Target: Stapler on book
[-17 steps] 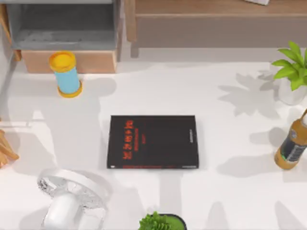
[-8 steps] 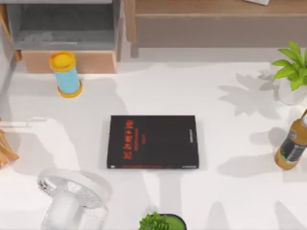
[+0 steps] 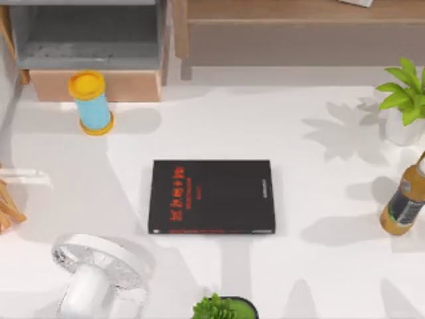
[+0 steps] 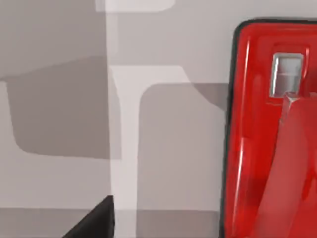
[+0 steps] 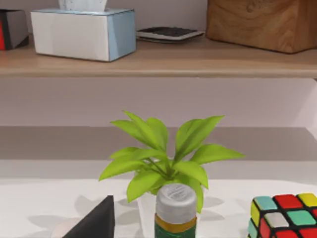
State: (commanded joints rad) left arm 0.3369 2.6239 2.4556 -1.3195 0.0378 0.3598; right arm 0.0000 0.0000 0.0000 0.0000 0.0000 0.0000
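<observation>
Left wrist view: stapler, bright red, lies close under the camera on the white surface, a metal plate showing in its body.
Left pincer: a dark fingertip at the frame's lower edge, apart from the stapler; spread cannot be told.
Top view: book, black cover with red lettering, flat at mid-surface, nothing on it.
Right wrist view: a dark fingertip, leafy plant, capped bottle, colour cube; right pincer's spread cannot be told.
</observation>
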